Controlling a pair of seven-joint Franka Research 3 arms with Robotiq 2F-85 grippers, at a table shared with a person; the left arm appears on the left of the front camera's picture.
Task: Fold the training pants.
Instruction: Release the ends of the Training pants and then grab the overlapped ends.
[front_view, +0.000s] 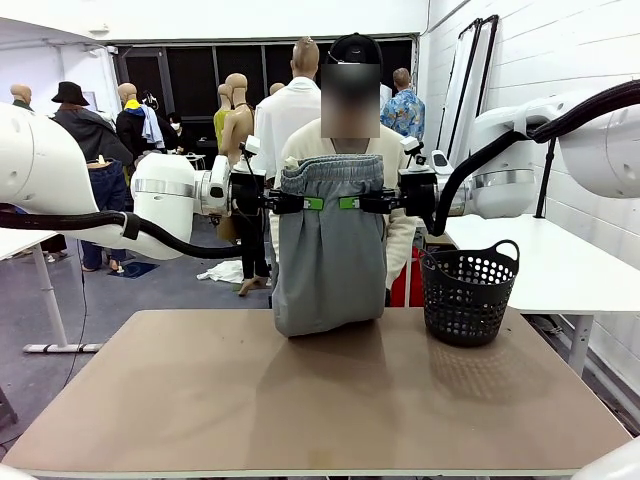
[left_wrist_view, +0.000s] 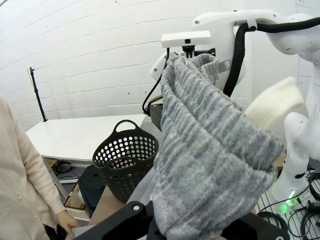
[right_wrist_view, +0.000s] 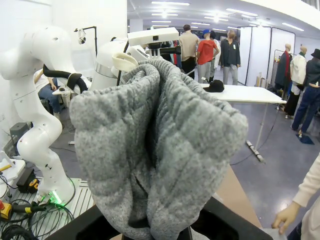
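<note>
Because the grey jersey training pants (front_view: 330, 250) hang soft and limp, they are clamped just below the waistband (front_view: 332, 170) by the left claw (front_view: 312, 203) and right claw (front_view: 349, 203).

The training pants (front_view: 330, 250) are plain light grey. The basket (front_view: 468, 290) beside them is black, dotted with round holes. The worktop (front_view: 300, 400) is light brown; the fingers (front_view: 314, 203) carry green pads.

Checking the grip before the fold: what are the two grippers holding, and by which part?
The training pants, by the gathered waistband: left gripper on one side, right gripper on the other.
</note>
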